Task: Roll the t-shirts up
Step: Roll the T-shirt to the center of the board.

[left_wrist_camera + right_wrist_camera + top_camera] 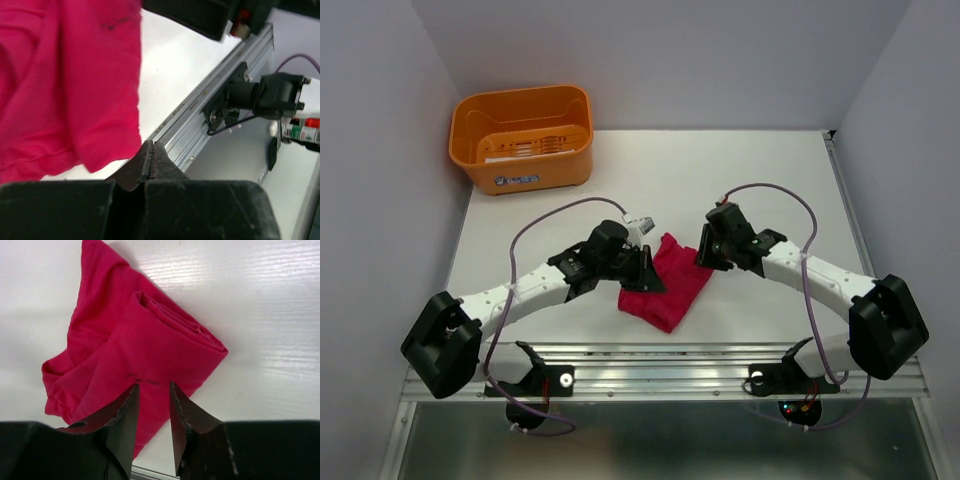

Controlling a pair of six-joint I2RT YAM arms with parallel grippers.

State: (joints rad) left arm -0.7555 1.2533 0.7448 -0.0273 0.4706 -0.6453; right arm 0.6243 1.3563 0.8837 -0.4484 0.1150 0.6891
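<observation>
**One t-shirt, partly rolled**

It lies on the desk between the arms. One end is wound into a roll, and a loose flap is yet to be taken in. The left claw is pressed together, empty, beside the hem. The right claw hovers above the roll, slightly spread.

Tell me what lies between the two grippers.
The partly rolled t-shirt lies between the left gripper and the right gripper, as the top view shows.
</observation>
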